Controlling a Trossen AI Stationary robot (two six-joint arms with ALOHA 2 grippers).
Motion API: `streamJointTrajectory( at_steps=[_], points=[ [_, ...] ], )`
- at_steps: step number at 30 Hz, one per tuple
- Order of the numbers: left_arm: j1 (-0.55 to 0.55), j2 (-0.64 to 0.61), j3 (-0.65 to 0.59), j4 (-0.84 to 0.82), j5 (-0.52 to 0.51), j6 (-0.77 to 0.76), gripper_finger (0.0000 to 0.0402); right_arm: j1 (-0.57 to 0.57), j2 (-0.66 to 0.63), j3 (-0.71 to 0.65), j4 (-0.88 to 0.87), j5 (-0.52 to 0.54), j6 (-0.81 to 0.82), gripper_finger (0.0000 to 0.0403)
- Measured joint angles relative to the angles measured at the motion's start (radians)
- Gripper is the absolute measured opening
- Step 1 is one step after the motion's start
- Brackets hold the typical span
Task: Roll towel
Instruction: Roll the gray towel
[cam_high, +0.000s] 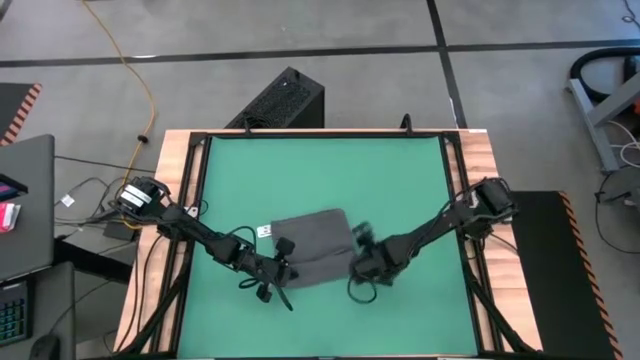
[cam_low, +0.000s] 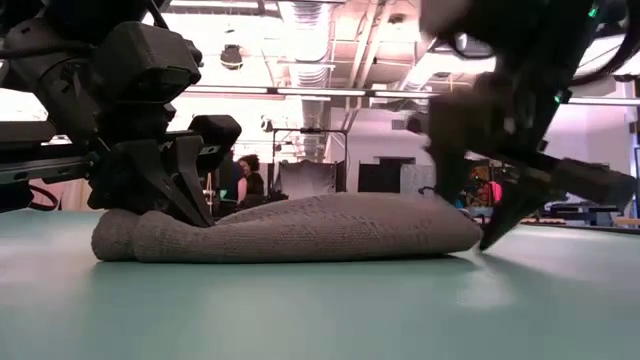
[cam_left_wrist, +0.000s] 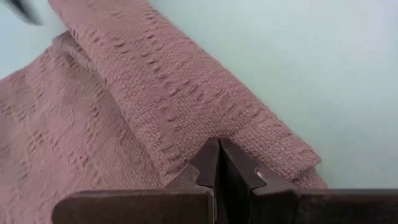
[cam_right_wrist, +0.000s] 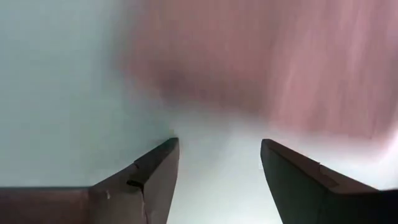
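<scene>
Lying near the middle of the green table (cam_high: 400, 180), toward six o'clock, the towel (cam_high: 315, 240) is partly folded — it could spring open if released. Left gripper (cam_left_wrist: 219, 163), pressed together, pins its edge at eight o'clock; right gripper (cam_right_wrist: 217, 168), spread wide, holds nothing at four o'clock.

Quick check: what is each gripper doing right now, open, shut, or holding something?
Left gripper: shut, pressed on the towel, not visibly pinching it.
Right gripper: open, holding nothing, beside the towel's edge.
</scene>
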Motion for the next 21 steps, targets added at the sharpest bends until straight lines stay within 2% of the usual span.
streamJointTrajectory(
  at_steps=[1, 4, 6, 8, 11, 15, 19, 21],
  points=[
    [0.000, 0.000, 0.000, 0.000, 0.000, 0.000, 0.0000, -0.008, -0.020, -0.005, -0.053, 0.009, 0.018, 0.0253],
    [0.000, 0.000, 0.000, 0.000, 0.006, 0.017, 0.0000, -0.028, -0.122, -0.002, -0.064, 0.006, 0.061, 0.0250],
    [0.000, 0.000, 0.000, -0.003, 0.026, 0.042, 0.0000, -0.027, -0.203, -0.012, -0.054, -0.054, 0.065, 0.0245],
    [-0.002, -0.002, 0.002, -0.012, 0.045, 0.072, 0.0000, -0.017, -0.280, -0.034, 0.009, -0.119, 0.055, 0.0238],
    [-0.003, -0.002, 0.002, -0.018, 0.057, 0.156, 0.0000, 0.011, -0.376, -0.084, 0.154, -0.138, 0.027, 0.0230],
    [0.005, -0.002, 0.003, -0.019, 0.065, 0.335, 0.0000, 0.042, -0.394, -0.149, 0.149, -0.146, 0.033, 0.0228],
    [0.044, -0.005, 0.006, -0.039, 0.111, 0.363, 0.0000, 0.056, -0.390, -0.153, 0.304, -0.223, 0.061, 0.0228],
    [0.058, -0.006, 0.006, -0.047, 0.142, 0.385, 0.0000, 0.081, -0.363, -0.153, 0.344, -0.231, 0.005, 0.0228]
  ],
)
